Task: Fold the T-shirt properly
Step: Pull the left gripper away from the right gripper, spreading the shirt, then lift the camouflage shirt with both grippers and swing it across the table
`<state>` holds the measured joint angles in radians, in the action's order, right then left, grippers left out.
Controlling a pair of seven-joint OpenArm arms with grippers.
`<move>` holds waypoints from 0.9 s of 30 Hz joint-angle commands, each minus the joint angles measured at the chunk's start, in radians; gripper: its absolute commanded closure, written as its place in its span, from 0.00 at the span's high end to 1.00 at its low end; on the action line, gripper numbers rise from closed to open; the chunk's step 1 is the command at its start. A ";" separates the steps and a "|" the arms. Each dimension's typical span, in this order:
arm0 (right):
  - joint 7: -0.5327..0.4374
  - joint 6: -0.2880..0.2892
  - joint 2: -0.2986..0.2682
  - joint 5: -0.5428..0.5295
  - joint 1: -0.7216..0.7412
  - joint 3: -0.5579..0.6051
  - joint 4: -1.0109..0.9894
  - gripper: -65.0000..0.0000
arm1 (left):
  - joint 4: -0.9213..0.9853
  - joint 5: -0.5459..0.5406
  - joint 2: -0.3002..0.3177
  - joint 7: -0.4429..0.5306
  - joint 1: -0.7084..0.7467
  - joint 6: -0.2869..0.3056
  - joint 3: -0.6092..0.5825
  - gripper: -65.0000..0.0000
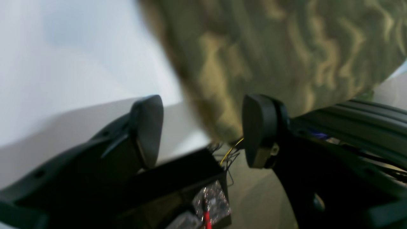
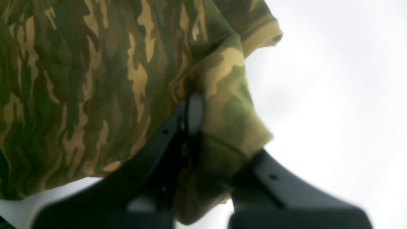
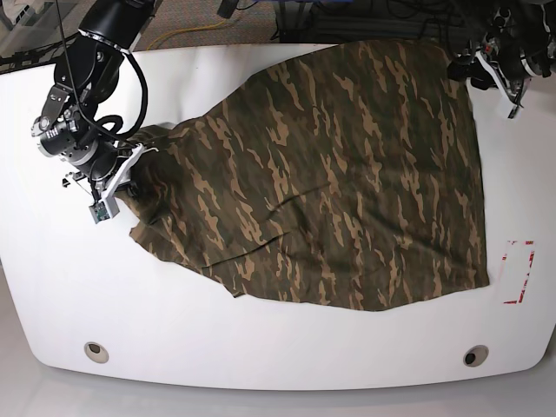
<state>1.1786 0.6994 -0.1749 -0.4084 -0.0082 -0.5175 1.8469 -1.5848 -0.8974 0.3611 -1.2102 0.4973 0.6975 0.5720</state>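
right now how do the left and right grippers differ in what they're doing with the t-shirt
The right gripper is shut on a bunched sleeve of the T-shirt; the left gripper is open with no cloth between its fingers. In the base view, the right one sits at the shirt's rumpled edge on the picture's left, the left one by the far corner on the picture's right. Both are dark and sit at an edge of the shirt.

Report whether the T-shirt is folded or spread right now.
Mostly spread, not folded: the T-shirt lies open across the table, bunched only at one corner, where the right gripper pinches it.
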 commanded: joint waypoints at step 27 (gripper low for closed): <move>-0.024 -0.001 -0.015 -0.016 -0.005 -0.003 0.021 0.00 | -0.056 0.062 -0.072 -0.067 -0.082 0.001 -0.047 0.00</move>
<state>1.1786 0.6994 -0.1768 -0.4107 -0.0257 -0.5175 1.8469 -1.6100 -0.8448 0.2745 -1.2678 0.4129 0.7025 0.5224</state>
